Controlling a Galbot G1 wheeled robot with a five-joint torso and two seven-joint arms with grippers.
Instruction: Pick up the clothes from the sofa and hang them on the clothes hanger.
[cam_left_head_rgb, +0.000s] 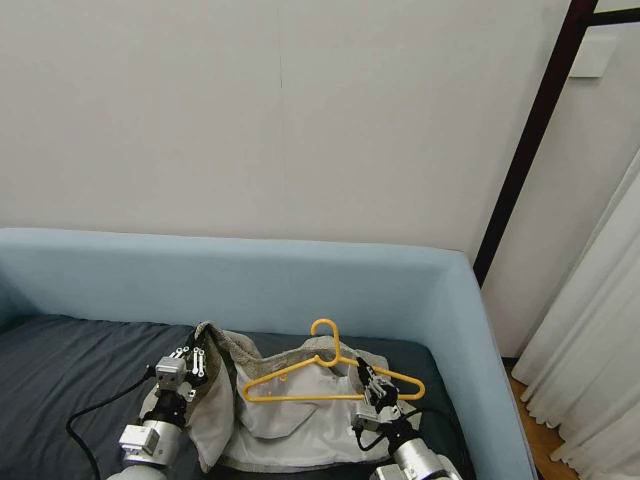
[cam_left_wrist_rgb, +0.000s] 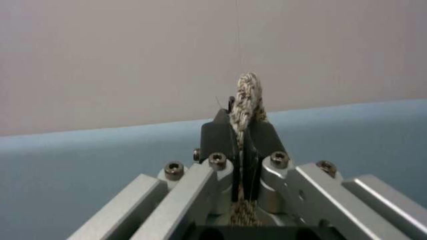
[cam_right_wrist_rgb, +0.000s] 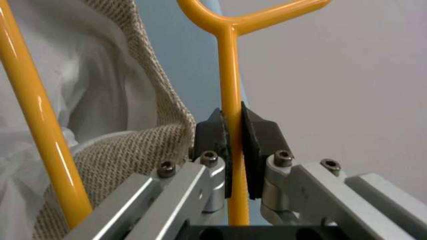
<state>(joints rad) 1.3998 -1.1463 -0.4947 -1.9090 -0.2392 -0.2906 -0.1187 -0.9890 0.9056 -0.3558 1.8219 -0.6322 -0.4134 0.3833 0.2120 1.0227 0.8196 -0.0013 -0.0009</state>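
Two grippers are seen nearest the robot, low in the head view. The left gripper (cam_left_head_rgb: 198, 357) is raised over the dark seat cushion (cam_left_head_rgb: 70, 360), and its fingers are pressed together on a fold of a jacket (cam_left_head_rgb: 290, 430) made of beige woven cloth with a pale lining. In the left wrist view the pinched cloth (cam_left_wrist_rgb: 247, 95) is seen standing up as a narrow ridge above the black fingertips. From that grip the edge of the jacket is draped down, and the rest is spread on the cushion between the two arms, its long axis lying from left to right. A black cable (cam_left_head_rgb: 90, 420) is looped on the cushion beside the left arm.

The right gripper (cam_left_head_rgb: 370, 380) is closed on the right sloping arm of a yellow hanger (cam_left_head_rgb: 300, 398). In the right wrist view the yellow rod (cam_right_wrist_rgb: 229, 75) is clamped between the black pads and runs straight out to the fork below the hook. The hanger is held over the jacket, apparently touching it. Its long bar runs left to right, and its hook points up and away, toward the backrest.

Behind these, the light blue sofa (cam_left_head_rgb: 250, 280) is seen, backed by a plain white wall (cam_left_head_rgb: 250, 120).
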